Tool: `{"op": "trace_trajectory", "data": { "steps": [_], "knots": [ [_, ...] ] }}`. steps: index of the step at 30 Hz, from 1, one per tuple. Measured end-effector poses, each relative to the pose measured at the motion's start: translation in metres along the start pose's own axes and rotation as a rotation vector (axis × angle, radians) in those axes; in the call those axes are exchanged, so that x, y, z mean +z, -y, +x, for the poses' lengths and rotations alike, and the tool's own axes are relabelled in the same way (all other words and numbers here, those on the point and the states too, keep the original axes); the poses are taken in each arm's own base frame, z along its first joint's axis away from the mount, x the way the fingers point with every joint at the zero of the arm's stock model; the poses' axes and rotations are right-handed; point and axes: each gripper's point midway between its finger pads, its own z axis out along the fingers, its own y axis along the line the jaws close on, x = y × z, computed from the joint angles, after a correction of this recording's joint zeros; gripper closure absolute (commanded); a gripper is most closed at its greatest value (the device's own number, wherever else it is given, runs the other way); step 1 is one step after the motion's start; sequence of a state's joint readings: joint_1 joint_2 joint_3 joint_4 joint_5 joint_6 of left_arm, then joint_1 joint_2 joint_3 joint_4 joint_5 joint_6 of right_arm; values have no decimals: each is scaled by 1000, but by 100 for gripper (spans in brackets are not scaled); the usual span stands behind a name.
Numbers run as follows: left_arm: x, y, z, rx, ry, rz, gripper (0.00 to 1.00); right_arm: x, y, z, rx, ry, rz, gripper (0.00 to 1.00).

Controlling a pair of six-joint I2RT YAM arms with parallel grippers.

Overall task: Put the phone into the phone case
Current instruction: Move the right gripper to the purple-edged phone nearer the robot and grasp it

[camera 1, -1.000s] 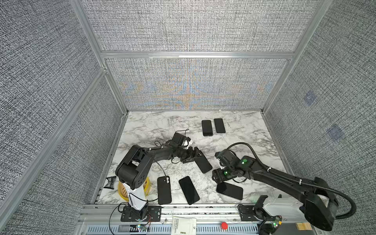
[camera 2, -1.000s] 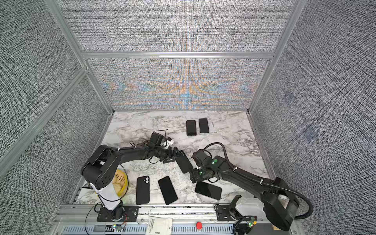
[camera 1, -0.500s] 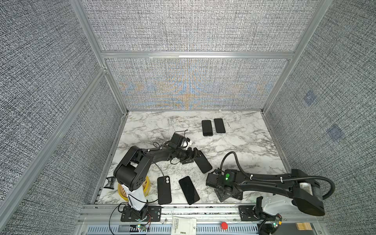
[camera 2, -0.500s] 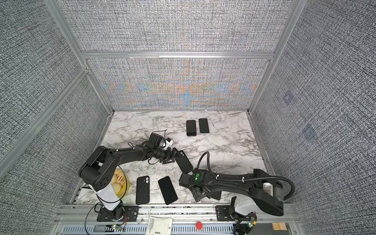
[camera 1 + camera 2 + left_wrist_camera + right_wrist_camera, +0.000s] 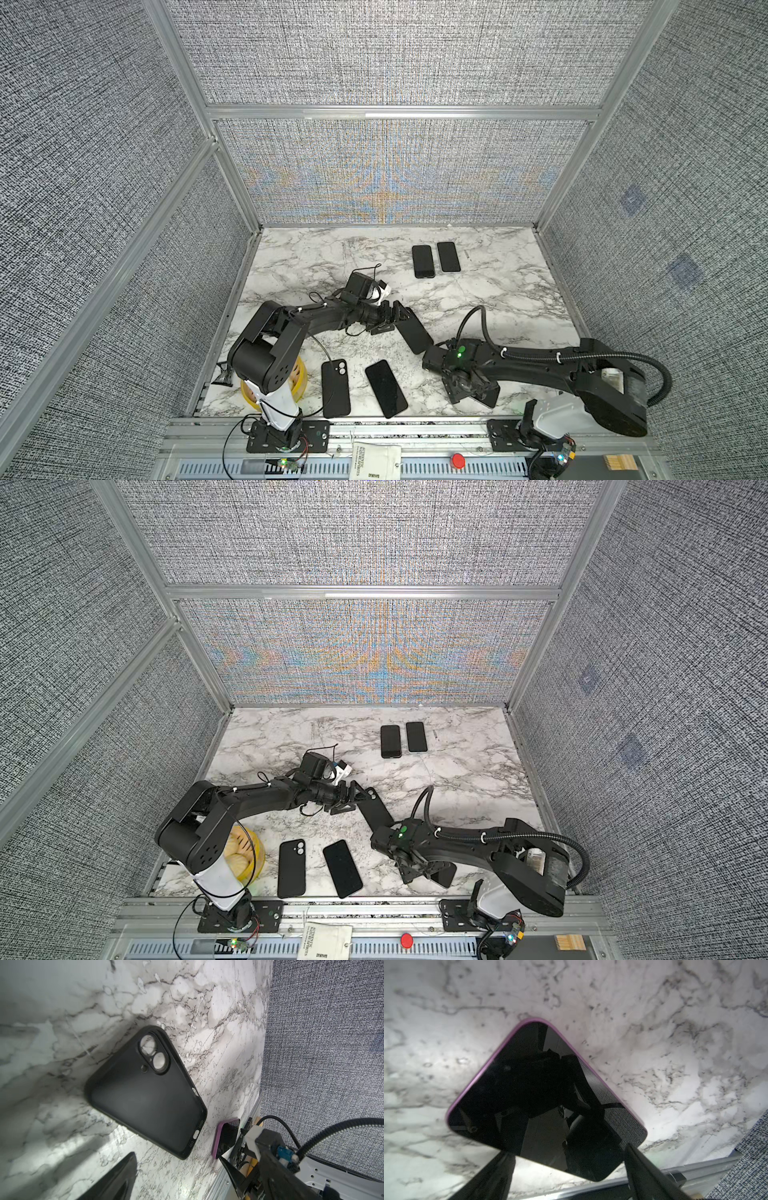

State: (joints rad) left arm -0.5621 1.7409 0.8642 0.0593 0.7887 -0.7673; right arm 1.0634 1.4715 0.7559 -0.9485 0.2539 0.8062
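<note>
The right gripper (image 5: 569,1150) has its jaws wide apart and holds nothing. Its two fingers (image 5: 496,1174) stand on either side of the near end of the phone (image 5: 542,1095). The phone lies flat on the marble table (image 5: 478,291), screen up, close to the front edge. In both top views the gripper covers most of it.

The step in hand seems to be the taking of the phone. To do it well, the fingers should go down almost to the table and close on the two long purple edges, not on the glass, which looks slippery. A grip square to these edges would be safer. In the right wrist view the phone sits cornerwise, with one corner pointing away from the gripper, so its long axis appears slanted to the line between the fingers. Which end carries the camera cannot be seen.

The left gripper (image 5: 390,321) is also open and empty, just beside the far end of the phone case (image 5: 415,334). It does not touch the case. The case lies hollow side up with its long axis diagonal on the table. Its camera-hole end is by the left gripper and its port end is toward the phone. The phone probably must be turned to match this.
</note>
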Motion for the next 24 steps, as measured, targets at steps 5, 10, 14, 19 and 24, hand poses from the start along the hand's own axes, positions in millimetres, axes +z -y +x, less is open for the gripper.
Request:
{"op": "trace_trajectory", "data": {
  "steps": [5,10,14,19,24],
  "knots": [
    [1,0,-1,0,6,6,7,7,14,-10,90,-26,6,15],
    [4,-2,-2,-10,2,11,7,14,26,-20,155,-38,5,15],
    [4,0,-4,-5,2,18,7,20,30,-22,217,-70,-48,15],
    [4,3,-5,1,2,26,7,27,29,-17,297,-114,-153,15],
    [6,0,-4,-6,-5,26,7,30,34,-17,344,-131,-188,14]
  ]
}}
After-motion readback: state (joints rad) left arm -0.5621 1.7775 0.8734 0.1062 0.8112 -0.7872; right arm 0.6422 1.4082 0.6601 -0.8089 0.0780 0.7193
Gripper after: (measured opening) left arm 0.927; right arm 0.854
